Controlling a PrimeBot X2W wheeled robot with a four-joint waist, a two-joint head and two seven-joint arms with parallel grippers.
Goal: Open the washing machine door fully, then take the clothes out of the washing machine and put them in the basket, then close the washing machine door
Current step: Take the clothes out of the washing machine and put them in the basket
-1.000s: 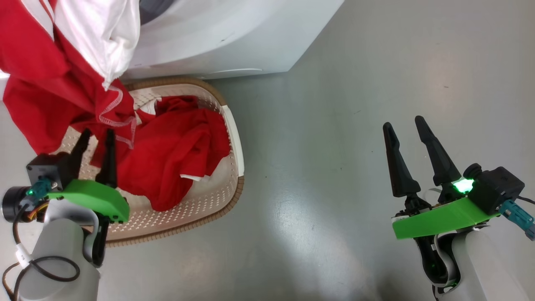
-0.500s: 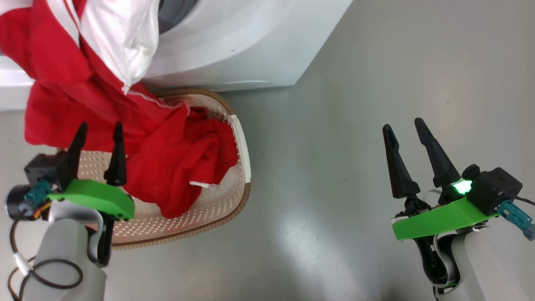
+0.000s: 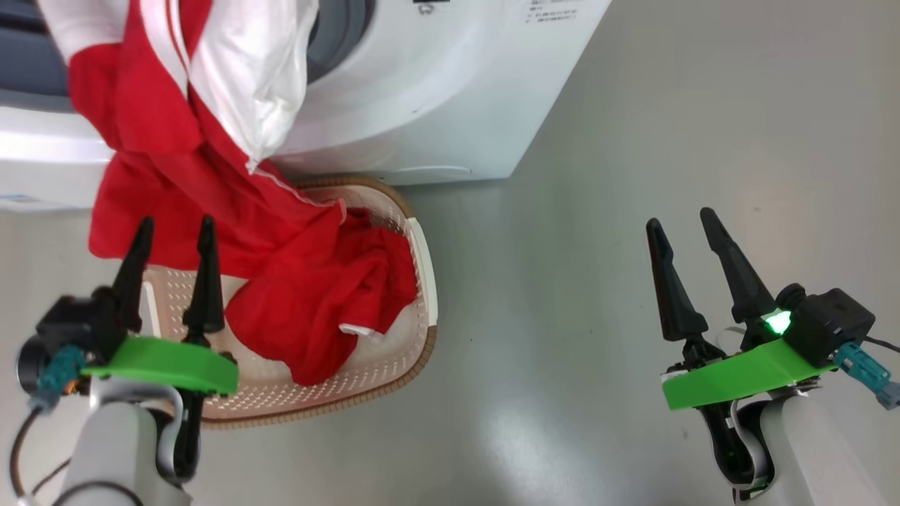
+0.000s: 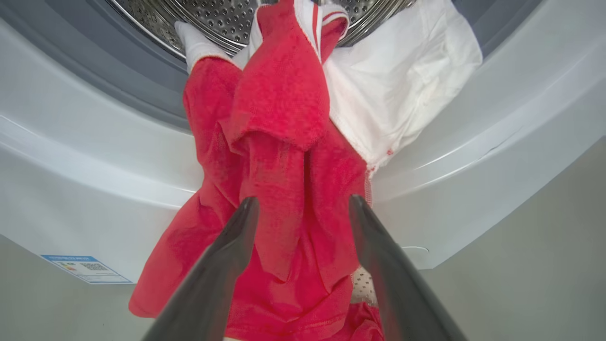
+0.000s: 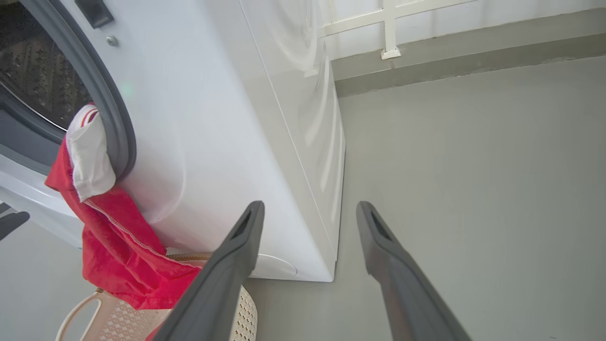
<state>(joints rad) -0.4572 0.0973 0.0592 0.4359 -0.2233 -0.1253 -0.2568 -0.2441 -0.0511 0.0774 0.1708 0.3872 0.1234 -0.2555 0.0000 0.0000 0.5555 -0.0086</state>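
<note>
— Start at the left. What is the left gripper doing?
— It hangs over the left end of the basket. Its two dark fingers are spread wide and grip nothing. Red cloth lies just beyond the fingertips, and I cannot tell whether it touches them.
— And the clothes?
— One red garment with a white panel trails out of the steel drum. It runs over the grey gasket and down the white front, and its lower end reaches into the basket. More red fabric with a white edge lies heaped inside the basket, across its middle and right part.
— Where does the washing machine stand?
— Directly behind the basket, whose far rim sits close under its front. A small blue label sits low on that front, to the left of the basket.
— And to the right?
— Bare grey floor beside the basket, then the right gripper, well apart from the basket. Its fingers likewise stand apart, empty, above the floor.
</note>
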